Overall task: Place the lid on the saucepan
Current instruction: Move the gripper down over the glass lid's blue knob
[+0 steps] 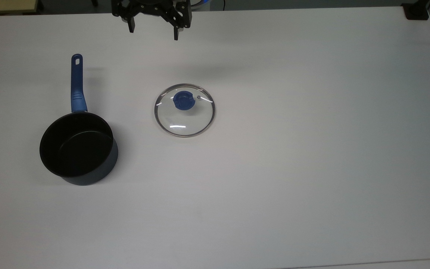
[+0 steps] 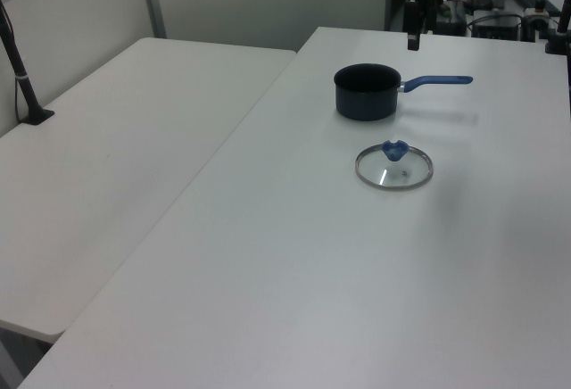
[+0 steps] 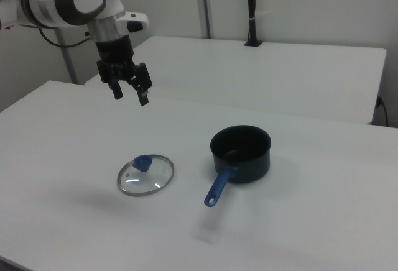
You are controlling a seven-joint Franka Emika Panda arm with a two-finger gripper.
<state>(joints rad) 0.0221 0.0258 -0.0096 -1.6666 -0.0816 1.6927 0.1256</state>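
The lid (image 1: pixel 184 110), a clear glass disc with a metal rim and blue knob, lies flat on the white table (image 1: pixel 274 168); it also appears in the left view (image 2: pixel 393 166) and the right view (image 3: pixel 145 174). The saucepan (image 1: pixel 78 148) stands upright to the top view's left of it, black inside, its blue handle (image 1: pixel 77 84) pointing toward the far edge. I see the saucepan too in the left view (image 2: pixel 367 91) and the right view (image 3: pixel 241 152). My gripper (image 1: pixel 153 33) (image 3: pixel 130 94) hangs open and empty high above the table, behind the lid.
A second white table (image 2: pixel 116 139) adjoins this one at the left view's left. A black post (image 3: pixel 250 10) stands on it. Dark equipment (image 2: pixel 500 5) sits beyond the far edge in the left view.
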